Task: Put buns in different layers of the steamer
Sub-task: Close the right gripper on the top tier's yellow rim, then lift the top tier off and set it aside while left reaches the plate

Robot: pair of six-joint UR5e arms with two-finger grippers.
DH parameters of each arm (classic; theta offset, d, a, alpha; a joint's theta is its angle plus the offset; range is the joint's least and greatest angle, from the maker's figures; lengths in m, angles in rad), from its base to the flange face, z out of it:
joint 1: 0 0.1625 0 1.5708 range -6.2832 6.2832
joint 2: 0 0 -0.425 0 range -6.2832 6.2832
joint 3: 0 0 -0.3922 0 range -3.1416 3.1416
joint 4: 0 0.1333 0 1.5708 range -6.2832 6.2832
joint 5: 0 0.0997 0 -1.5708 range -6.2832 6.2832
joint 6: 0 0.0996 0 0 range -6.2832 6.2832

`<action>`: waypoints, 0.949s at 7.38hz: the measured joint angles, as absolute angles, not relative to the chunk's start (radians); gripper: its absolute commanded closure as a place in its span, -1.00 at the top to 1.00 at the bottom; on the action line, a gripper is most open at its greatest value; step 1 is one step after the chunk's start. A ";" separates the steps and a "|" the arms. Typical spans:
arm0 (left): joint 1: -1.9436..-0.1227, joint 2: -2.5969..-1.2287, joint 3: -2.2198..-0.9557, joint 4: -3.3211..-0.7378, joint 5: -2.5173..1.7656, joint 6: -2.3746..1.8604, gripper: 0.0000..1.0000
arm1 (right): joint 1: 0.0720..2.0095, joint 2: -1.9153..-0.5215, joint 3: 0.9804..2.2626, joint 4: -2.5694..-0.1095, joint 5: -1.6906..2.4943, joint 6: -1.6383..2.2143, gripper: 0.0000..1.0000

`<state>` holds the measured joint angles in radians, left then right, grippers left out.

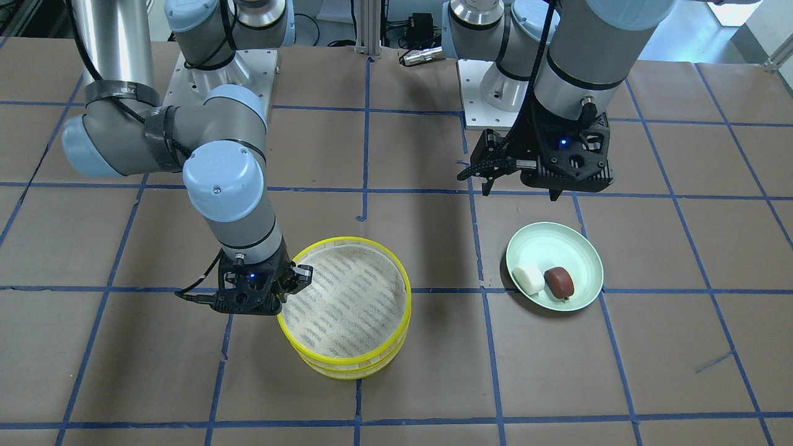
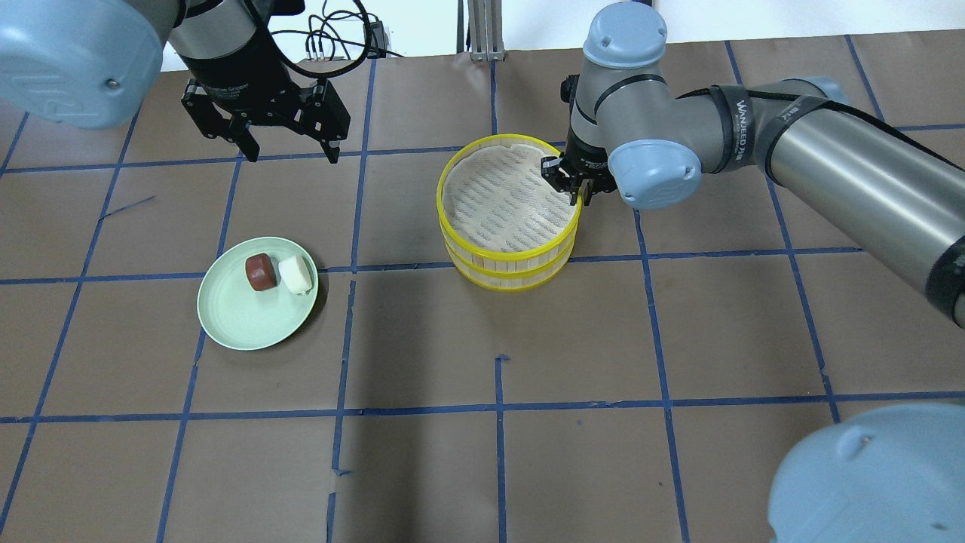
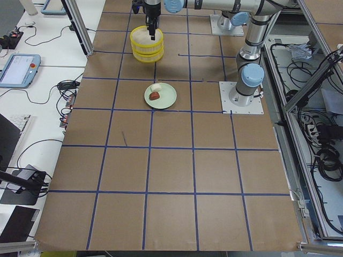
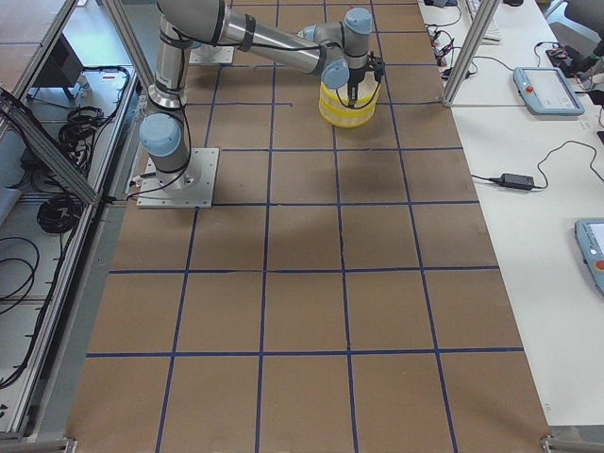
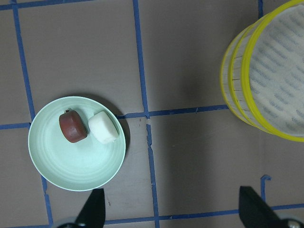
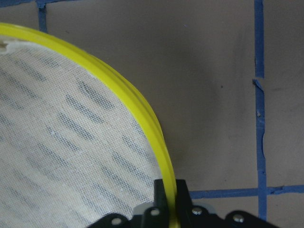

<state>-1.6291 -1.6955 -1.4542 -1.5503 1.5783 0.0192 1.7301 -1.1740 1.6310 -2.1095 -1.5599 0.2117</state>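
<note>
Two steamer trays with yellow rims stand stacked; the top tray [image 1: 347,300] [image 2: 503,200] sits on the lower tray [image 1: 356,371] [image 2: 514,277], and the one mesh floor that shows is bare. My right gripper [image 1: 292,280] [image 2: 571,186] [image 6: 167,202] is shut on the top tray's rim, one finger inside and one outside. The white bun [image 1: 528,279] [image 2: 295,274] [image 5: 103,127] and the reddish-brown bun [image 1: 559,283] [image 2: 259,271] [image 5: 72,127] lie side by side on the pale green plate [image 1: 573,244] [image 2: 241,324] [image 5: 78,166]. My left gripper [image 1: 521,191] [image 2: 292,157] [image 5: 173,213] is open and empty, high above the table behind the plate.
The table is brown paper with a blue tape grid. The two arm base plates [image 1: 533,99] stand at the robot's edge. The steamer stack also shows small in the exterior left view [image 3: 146,44] and the exterior right view [image 4: 349,106].
</note>
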 measured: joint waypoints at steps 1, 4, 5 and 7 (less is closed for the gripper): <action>-1.628 -1.698 -1.456 -1.548 1.580 0.023 1.00 | 1.727 -1.197 1.628 -2.087 -1.573 0.207 -0.86; -1.521 -1.758 -1.552 -1.479 1.574 0.096 0.97 | 1.643 -1.320 1.613 -1.913 -1.588 0.089 -0.83; -1.451 -1.774 -1.624 -1.436 1.569 0.155 0.97 | 1.583 -1.358 1.609 -1.856 -1.585 0.044 -0.83; -1.365 -1.839 -1.781 -1.205 1.562 0.219 0.97 | 1.499 -1.463 1.601 -1.723 -1.601 -0.022 -0.78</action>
